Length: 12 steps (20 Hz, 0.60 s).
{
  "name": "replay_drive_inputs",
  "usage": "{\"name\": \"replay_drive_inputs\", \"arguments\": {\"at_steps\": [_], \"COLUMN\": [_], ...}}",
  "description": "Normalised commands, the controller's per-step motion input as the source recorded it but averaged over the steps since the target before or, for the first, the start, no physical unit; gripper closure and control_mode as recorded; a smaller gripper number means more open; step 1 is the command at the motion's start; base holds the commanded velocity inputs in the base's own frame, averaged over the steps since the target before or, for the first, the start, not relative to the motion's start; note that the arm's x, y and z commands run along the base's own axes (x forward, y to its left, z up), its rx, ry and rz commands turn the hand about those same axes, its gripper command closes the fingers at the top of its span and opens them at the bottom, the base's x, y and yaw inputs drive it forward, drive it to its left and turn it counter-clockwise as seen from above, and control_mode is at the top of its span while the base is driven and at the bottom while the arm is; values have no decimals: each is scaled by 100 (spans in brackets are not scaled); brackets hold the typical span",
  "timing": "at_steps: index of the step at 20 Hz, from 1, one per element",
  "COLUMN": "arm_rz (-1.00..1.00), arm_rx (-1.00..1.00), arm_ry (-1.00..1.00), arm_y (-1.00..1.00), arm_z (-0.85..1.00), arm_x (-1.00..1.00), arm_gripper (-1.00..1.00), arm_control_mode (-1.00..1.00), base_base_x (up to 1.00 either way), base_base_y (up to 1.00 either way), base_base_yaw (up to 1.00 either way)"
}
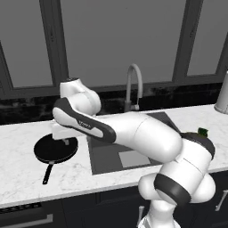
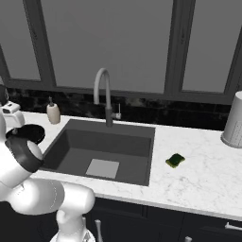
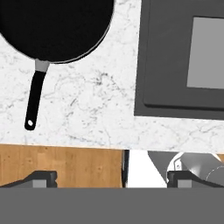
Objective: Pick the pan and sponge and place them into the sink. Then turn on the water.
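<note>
The black pan point(image 1: 55, 150) lies flat on the white marble left of the sink point(image 1: 109, 158), its thin handle point(image 1: 47, 173) pointing toward the counter's front edge. My gripper point(image 1: 65, 141) hovers well above the counter's front part, between the pan's handle and the sink, pointing down. In the hand view the pan point(image 3: 57, 26) is at the top left, the sink point(image 3: 166, 65) at the right, and my gripper point(image 3: 113, 177) stands open with nothing between its fingertips point(image 3: 41, 177). The green-and-yellow sponge point(image 2: 176, 160) rests on the counter right of the sink point(image 2: 71, 146). No water falls from the grey gooseneck faucet point(image 2: 104, 92).
A cream soap dispenser point(image 2: 53, 113) stands behind the sink's left corner. A grey ribbed canister point(image 2: 234, 124) stands at the far right of the counter. Dark windows run along the back wall. My own arm spans across the basin in the left base view.
</note>
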Motion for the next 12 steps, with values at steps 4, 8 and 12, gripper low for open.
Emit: {"name": "replay_drive_inputs", "arguments": {"at_steps": [4, 8, 12], "arm_rz": [0, 0, 0], "arm_rx": [-2, 0, 0], "arm_ry": [1, 0, 0], "arm_y": [29, 47, 42], "arm_z": [-35, -44, -32], "arm_x": [0, 0, 0], "arm_gripper": [-100, -100, -100], "arm_control_mode": [-100, -100, -100], "base_base_x": [0, 0, 0], "base_base_y": [0, 0, 0], "base_base_yaw": [0, 0, 0]}}
